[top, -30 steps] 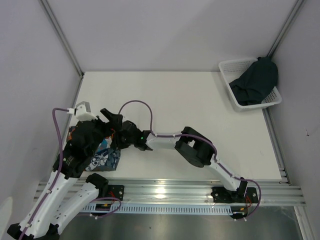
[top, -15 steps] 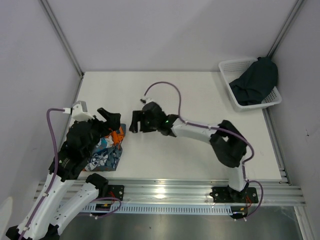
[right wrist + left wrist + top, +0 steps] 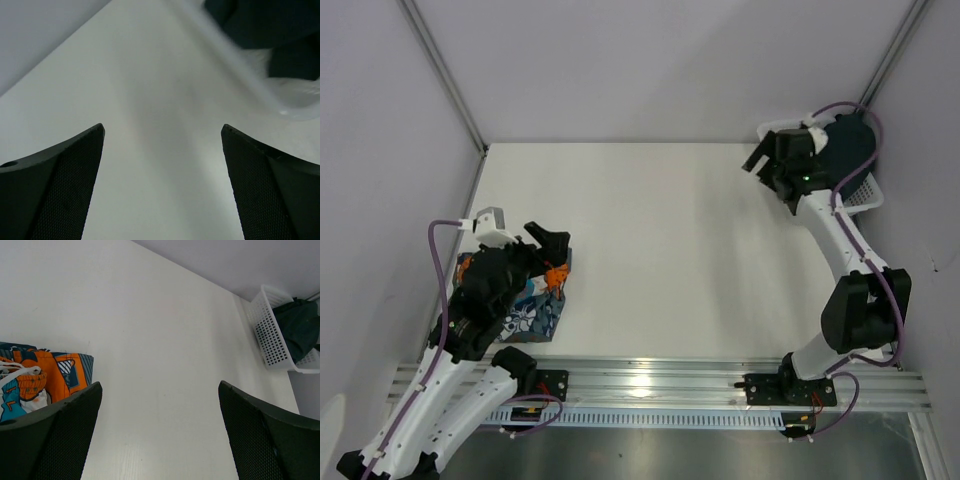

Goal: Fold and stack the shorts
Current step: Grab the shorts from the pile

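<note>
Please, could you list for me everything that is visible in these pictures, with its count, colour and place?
printed shorts: one, orange, teal, white and navy, bundled at the near left of the table
dark shorts: one, dark navy-teal, in the basket
basket: one, white mesh, far right corner
table: one, white
rail: one, silver, near edge
left tool: one, black, open, empty, by the printed shorts
right tool: one, black, open, empty, beside the basket
</note>
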